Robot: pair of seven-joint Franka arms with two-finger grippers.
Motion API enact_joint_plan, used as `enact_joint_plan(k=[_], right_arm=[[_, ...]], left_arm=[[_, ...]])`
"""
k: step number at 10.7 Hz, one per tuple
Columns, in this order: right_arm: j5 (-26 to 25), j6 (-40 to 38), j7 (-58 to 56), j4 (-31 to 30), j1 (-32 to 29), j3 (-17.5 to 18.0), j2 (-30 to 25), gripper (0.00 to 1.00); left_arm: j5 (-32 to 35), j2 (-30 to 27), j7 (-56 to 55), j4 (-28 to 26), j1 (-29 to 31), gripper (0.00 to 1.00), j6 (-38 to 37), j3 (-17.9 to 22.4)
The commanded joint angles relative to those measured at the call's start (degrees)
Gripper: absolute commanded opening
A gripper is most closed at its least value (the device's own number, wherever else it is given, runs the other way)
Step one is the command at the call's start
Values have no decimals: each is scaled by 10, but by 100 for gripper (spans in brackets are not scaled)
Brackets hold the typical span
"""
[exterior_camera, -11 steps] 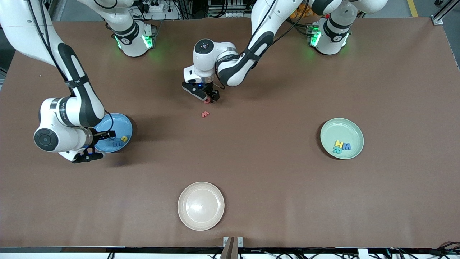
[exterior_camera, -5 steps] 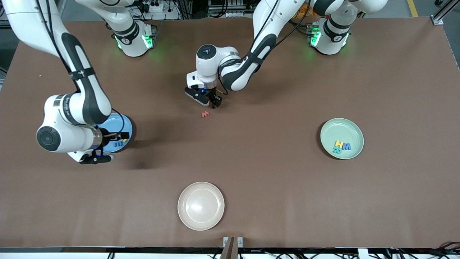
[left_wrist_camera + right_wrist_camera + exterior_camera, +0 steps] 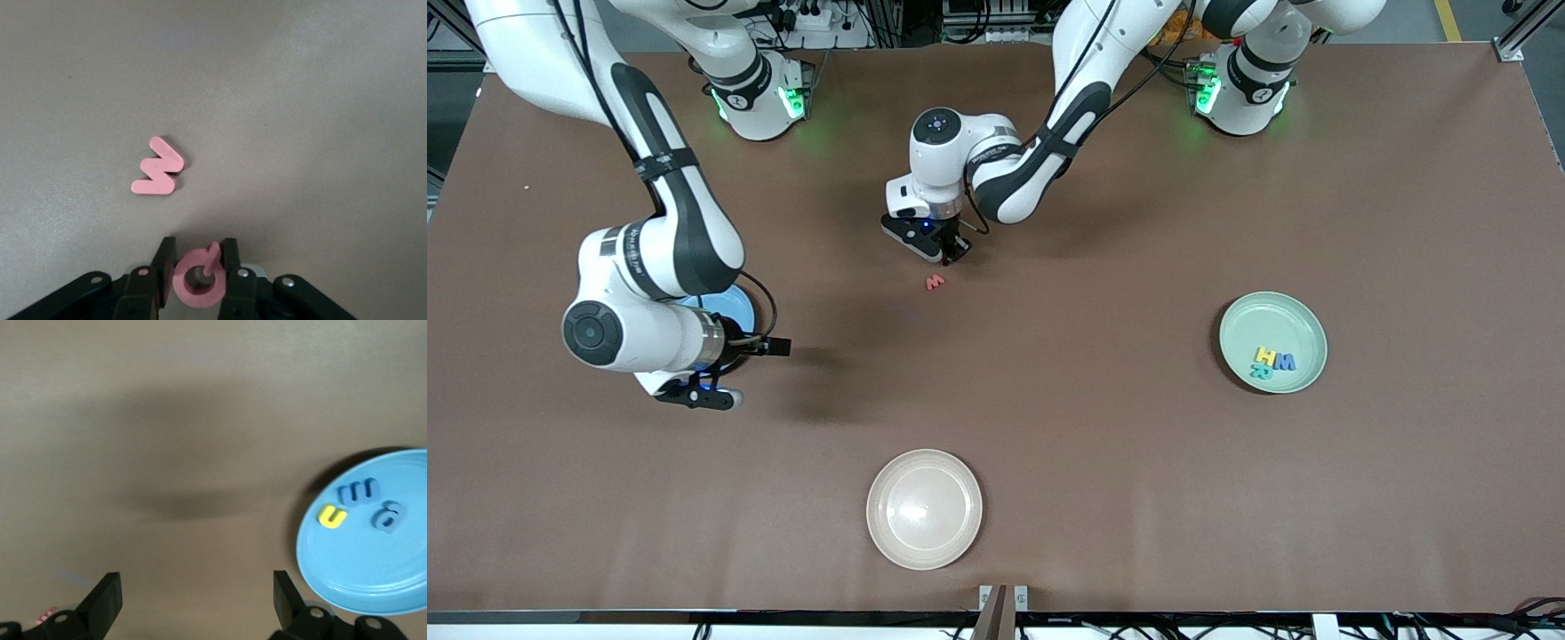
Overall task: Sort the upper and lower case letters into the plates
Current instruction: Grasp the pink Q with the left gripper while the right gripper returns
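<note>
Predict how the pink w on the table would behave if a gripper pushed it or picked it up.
The w lies flat on the table, with no round edge, so it would probably slide, not roll. It looks small and chunky, so likely light and stiff. Its zigzag sides may twist between the fingers unless they are squeezed squarely.

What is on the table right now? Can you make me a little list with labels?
left end effector: shut on a small pink round letter, low over the brown table
right end effector: open, empty, beside the light blue round plate
pink w-shaped letter: loose on the table
light blue plate holds: a yellow letter, two blue letters
pale mint green round plate holds: yellow, blue and teal letters
beige cream round plate: no letters
</note>
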Motion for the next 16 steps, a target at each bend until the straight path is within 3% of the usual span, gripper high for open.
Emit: enact_joint_plan(k=[1,4,6,9,12,16], right_arm=[[3,19,13,-1,1,18,-7,100],[4,92,41,-31,10,68,-4,100],[4,115,109,-40,19,101,0,100],[8,130,233,-58,34,112,8,100],[8,178,386,-66,52,138,40,100],[7,208,610,-73,78,139,58,100]], left_arm=[[6,-4,-9,1,-1,0,-8,4],[-6,-71,-68,0,4,0,-86,3],[-34,-128,-66,-5,44,0,-155,-2],[-50,-215,-55,-42,145,0,-241,-24],[-50,-263,17,-54,249,0,-330,-28],[-51,-303,140,-103,367,0,-364,-27]])
